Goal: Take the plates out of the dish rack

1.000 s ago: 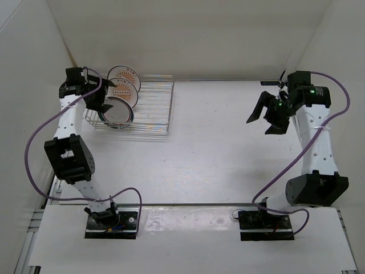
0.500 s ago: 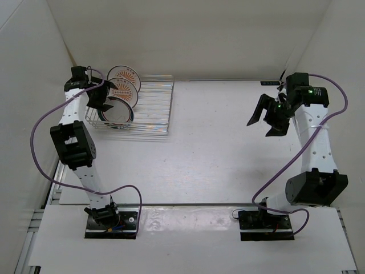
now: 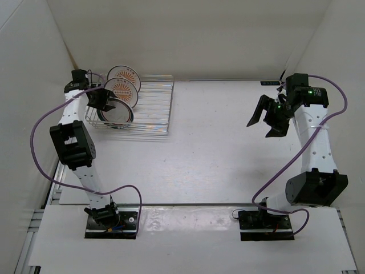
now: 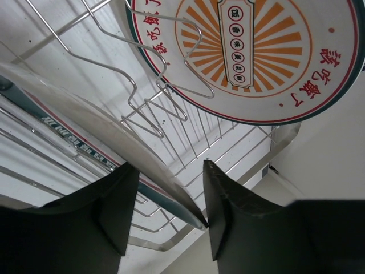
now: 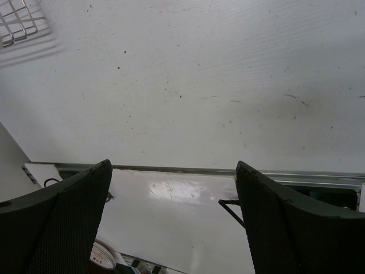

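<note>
Three plates stand upright at the left end of the silver wire dish rack (image 3: 155,109): two with orange sunbursts (image 3: 124,74) (image 3: 122,88) and, in front, one with a pale centre and dark greenish rim (image 3: 118,113). My left gripper (image 3: 107,101) reaches over that front plate's upper left edge. In the left wrist view the greenish-rimmed plate (image 4: 114,137) runs slantwise between the black fingers of the left gripper (image 4: 171,165), with a sunburst plate (image 4: 256,51) behind. My right gripper (image 3: 258,128) hangs open and empty at the far right, its wide gap (image 5: 174,188) showing only table.
White walls close in behind and left of the rack, and the left arm is near the corner. Rack tines (image 4: 165,74) stand between the plates. A corner of the rack (image 5: 17,23) shows at the top left of the right wrist view.
The left gripper has come down onto the front plate's edge and its jaws have narrowed around the rim. The right arm has hardly moved.
</note>
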